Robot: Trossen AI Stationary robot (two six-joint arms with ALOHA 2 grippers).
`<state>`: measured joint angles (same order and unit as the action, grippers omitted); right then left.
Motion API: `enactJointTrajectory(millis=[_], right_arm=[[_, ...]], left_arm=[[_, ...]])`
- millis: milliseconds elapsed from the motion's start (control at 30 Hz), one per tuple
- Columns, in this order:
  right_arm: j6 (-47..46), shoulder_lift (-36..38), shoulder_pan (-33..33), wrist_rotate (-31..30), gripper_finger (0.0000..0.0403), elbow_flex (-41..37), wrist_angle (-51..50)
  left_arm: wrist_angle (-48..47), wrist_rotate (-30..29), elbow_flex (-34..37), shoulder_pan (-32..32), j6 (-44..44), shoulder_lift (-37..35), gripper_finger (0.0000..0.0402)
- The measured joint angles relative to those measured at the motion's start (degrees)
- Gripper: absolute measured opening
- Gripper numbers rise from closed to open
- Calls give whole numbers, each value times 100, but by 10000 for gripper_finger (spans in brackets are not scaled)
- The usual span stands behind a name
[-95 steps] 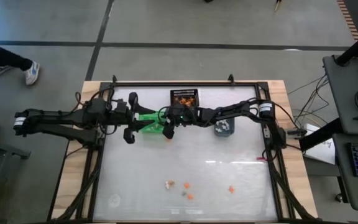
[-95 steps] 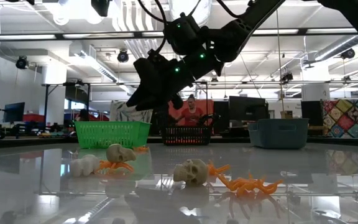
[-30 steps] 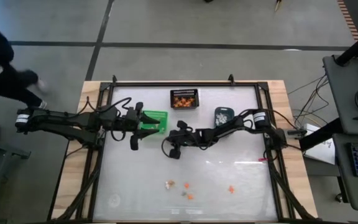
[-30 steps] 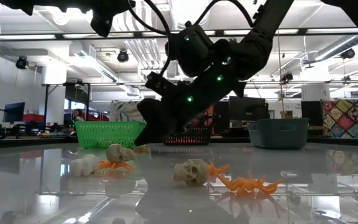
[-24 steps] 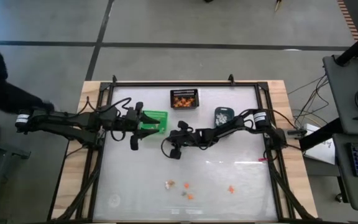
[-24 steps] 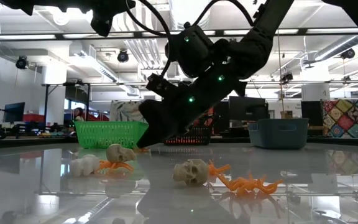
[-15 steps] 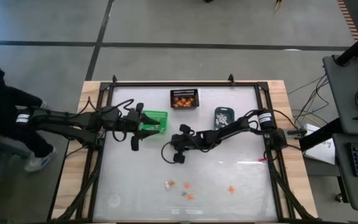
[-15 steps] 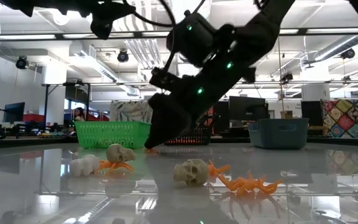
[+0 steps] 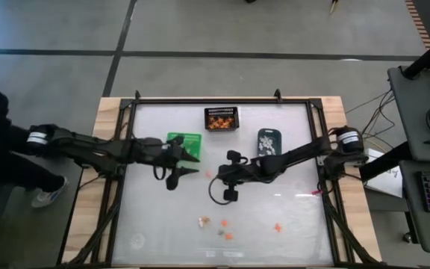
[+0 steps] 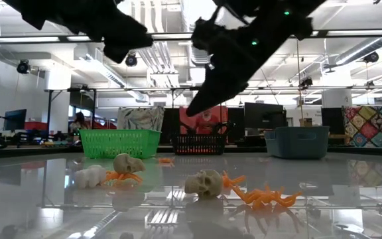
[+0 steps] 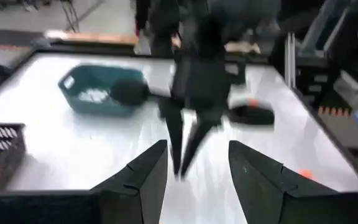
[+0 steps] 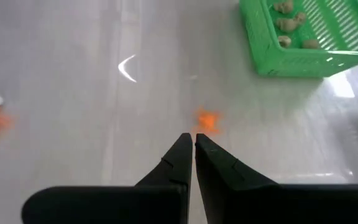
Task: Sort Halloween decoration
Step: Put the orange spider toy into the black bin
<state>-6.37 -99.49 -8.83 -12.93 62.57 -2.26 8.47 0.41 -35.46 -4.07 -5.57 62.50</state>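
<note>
Halloween decoration (image 9: 225, 230): a loose cluster of orange and pale trinkets lies on the table (image 9: 275, 246) near its front edge, with one more orange piece (image 9: 278, 227) apart to the right. A single orange trinket (image 12: 206, 119) lies mid-table near the green basket (image 9: 186, 141), just ahead of the right gripper (image 9: 209, 173). In the low view, two small skulls (image 10: 204, 182) and orange pieces rest on the surface. Tan items sit in the green basket, orange ones in the black mesh basket (image 9: 222, 118), pale ones in the blue-grey bin (image 9: 268, 141).

Right gripper: over the middle of the table, jaws together, nothing between them. Left gripper (image 9: 188, 165): just in front of the green basket, jaws apart, nothing between them.
</note>
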Motion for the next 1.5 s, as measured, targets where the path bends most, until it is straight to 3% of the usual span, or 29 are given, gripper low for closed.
enactJointTrajectory(millis=[333,467,700,900,1133,1500], right_arm=[[128,492,-46,43,13,-1119,990],[360,472,-44,142,13,-1362,1574],[616,425,-42,138,13,-1417,1921],[957,202,-40,137,13,-1410,2467],[1097,-217,41,134,13,-1410,3164],[732,-627,327,253,13,-1391,3903]], left_arm=[[-523,-1255,37,-791,501,1051,141],[-480,-1638,100,-1046,558,1566,98],[6,-1800,199,-1175,491,2304,6],[622,-2520,223,-1196,571,2952,2],[1166,-2633,224,-1201,485,3487,0],[1534,-2855,238,-1154,463,3573,0]])
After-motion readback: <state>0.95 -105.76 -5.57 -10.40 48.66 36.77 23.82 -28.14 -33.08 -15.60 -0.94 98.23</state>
